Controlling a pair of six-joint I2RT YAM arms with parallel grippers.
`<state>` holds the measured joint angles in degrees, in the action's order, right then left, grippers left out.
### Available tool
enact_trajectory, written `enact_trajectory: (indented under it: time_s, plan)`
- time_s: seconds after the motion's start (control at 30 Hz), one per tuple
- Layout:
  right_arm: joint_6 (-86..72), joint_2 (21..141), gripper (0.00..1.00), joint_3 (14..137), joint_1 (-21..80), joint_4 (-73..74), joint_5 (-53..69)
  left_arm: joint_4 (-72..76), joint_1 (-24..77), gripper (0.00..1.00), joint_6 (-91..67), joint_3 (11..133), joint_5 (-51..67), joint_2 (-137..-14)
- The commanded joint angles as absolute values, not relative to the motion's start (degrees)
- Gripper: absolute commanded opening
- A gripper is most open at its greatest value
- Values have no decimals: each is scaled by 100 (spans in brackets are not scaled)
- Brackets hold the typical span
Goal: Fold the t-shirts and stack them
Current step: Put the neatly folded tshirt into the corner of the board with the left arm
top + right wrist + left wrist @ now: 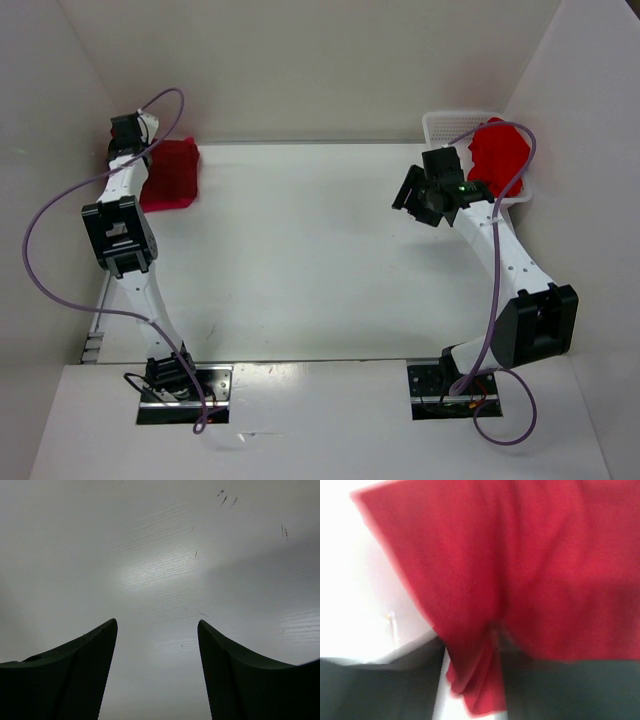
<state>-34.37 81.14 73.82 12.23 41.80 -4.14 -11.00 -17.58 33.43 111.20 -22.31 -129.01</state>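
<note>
Our right gripper [410,197], fingers wide, sits just beside the white plastic mesh basket [445,122] holding the crumpled bright red cloth t-shirt [497,155], while the left gripper [475,680], far from the basket, is opening at the folded crimson cloth t-shirt [168,175].

Left wrist view is pure blur. Red cloth [530,570] fills it and runs off the top and right edges. Dark masses along the bottom, can't make out fingers. From above, left gripper [130,130] jaws unreadable. The arm covers the near-left side of the folded red pile [172,172], layer count unclear. Bright red shirt [497,152] in basket [445,122] is partly behind right arm and cable. Right gripper [157,625] fingers [85,675] cut off at bottom edge.
</note>
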Motion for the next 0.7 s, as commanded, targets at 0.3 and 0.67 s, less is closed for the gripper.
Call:
enact_trajectory:
  time_s: [0.3,0.67]
  plan:
    - [-3278,8121,71,7708,1187,4245,-431,-817,-1697,90,3313,11540,-2426,-12569]
    - [-3383,9377,72,9728,1064,4457,-1643,-1652,-1372,94,2725,11216,-1276,-12059]
